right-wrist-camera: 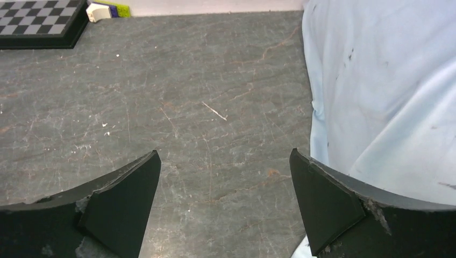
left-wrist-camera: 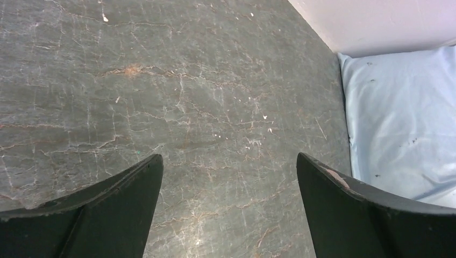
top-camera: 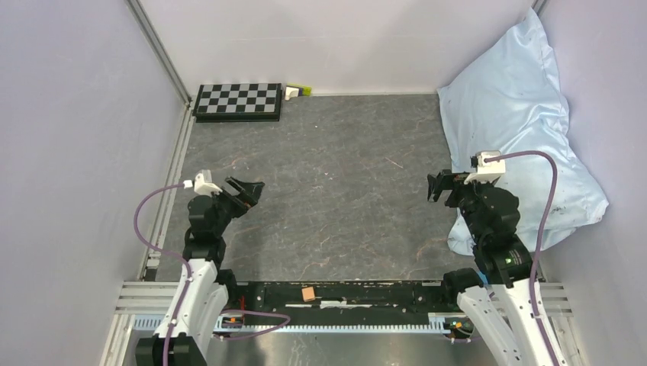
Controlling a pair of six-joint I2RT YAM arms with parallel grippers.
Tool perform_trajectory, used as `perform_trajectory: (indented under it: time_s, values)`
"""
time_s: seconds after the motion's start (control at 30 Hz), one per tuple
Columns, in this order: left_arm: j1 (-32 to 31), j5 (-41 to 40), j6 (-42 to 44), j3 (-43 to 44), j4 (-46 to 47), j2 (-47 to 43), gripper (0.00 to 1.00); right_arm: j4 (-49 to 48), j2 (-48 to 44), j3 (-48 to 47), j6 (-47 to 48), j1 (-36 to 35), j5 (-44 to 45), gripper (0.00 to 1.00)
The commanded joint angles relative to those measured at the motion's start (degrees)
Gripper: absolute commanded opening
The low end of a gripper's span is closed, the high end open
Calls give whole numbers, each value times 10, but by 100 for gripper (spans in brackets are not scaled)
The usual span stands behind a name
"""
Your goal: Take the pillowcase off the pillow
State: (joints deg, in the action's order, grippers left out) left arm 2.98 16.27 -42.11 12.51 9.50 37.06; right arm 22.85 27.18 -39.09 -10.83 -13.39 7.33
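Observation:
The pale blue pillowcase fills out plumply at the table's right side, leaning into the back right corner against the wall. The pillow itself is hidden inside it. In the left wrist view the pillowcase lies far off to the right, and in the right wrist view the pillowcase lies just right of my fingers. My left gripper hovers open over bare table at the left, holding nothing. My right gripper is open and empty too, just left of the pillowcase's near edge. Both wrist views show only table between the left gripper fingers and the right gripper fingers.
A black and white checkerboard lies at the back left, with a small white and yellow-green block beside it. White walls enclose the table on three sides. A metal rail runs along the near edge between the arm bases.

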Motion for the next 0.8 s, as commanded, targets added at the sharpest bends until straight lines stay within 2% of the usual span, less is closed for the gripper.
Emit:
perform_trajectory:
  time_s: [0.0, 0.1, 0.27, 0.33, 0.4, 0.53, 0.67, 0.77]
  values:
    - [2, -20, 23, -2, -10, -18, 100, 1, -12, -32, 25, -1, 6, 97]
    - [1, -6, 22, -8, 2, -24, 100, -7, -3, -31, 16, -1, 46, 97]
    - [2, 40, 15, -22, 50, -7, 100, 3, 77, -83, -3, -1, 65, 97]
    - [2, 44, 18, -21, 53, 6, 100, 10, 98, -101, -16, 0, 104, 97]
    - [2, 47, 19, -20, 58, 19, 100, 34, 118, -121, -42, 0, 196, 97]
    - [1, 54, 17, -18, 64, 38, 100, 126, 147, -165, -151, 0, 423, 98]
    - [2, 59, 16, -17, 69, 44, 100, 131, 169, -169, -118, 1, 542, 98]
    - [1, 63, 13, -18, 74, 45, 100, 147, 231, -198, -104, 4, 601, 98]
